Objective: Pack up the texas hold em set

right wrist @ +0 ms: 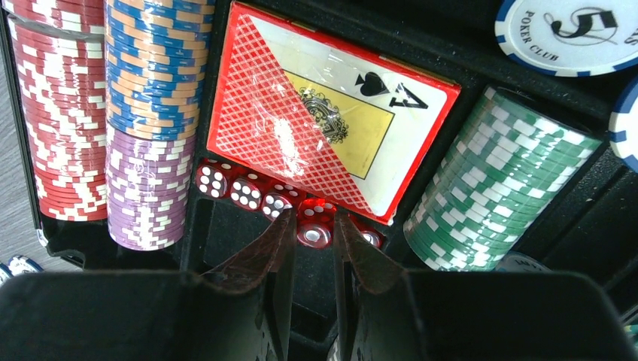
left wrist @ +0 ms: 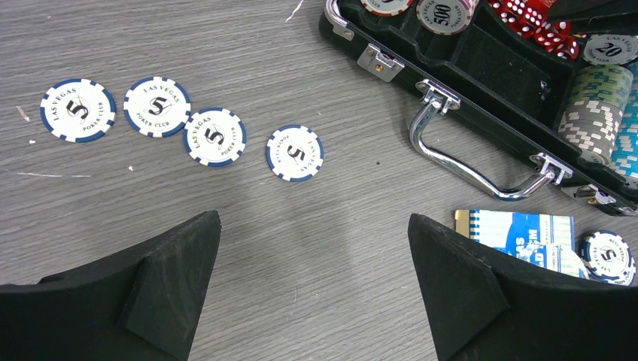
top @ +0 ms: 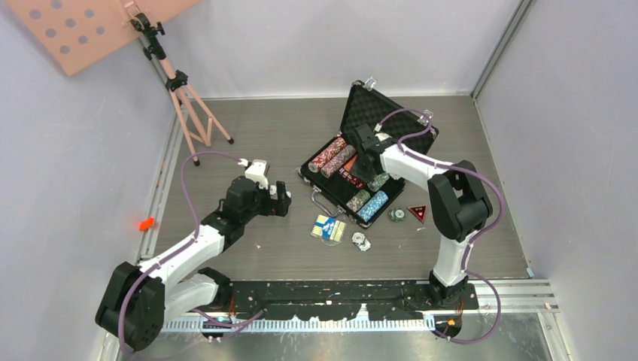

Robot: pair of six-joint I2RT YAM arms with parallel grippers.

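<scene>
The black briefcase (top: pixel 374 107) lies open with chip stacks in its foam slots. My right gripper (right wrist: pixel 314 218) is inside it, shut on a tiny red die (right wrist: pixel 314 232) at the end of a row of red dice (right wrist: pixel 241 189), just below the red card deck (right wrist: pixel 323 120). A green chip stack (right wrist: pixel 496 180) lies to its right, purple (right wrist: pixel 147 188) and red stacks (right wrist: pixel 56 113) to its left. My left gripper (left wrist: pixel 314 226) is open and empty above the table, with several blue 5 chips (left wrist: pixel 215 136) beyond it. The blue card deck (left wrist: pixel 519 237) lies by its right finger.
The case's chrome handle (left wrist: pixel 474 158) faces the left gripper. Loose chips (top: pixel 361 241) and a red triangular piece (top: pixel 417 212) lie on the table in front of the case. A pink tripod (top: pixel 188 105) stands at the back left. A small orange object (top: pixel 146 223) sits at the left wall.
</scene>
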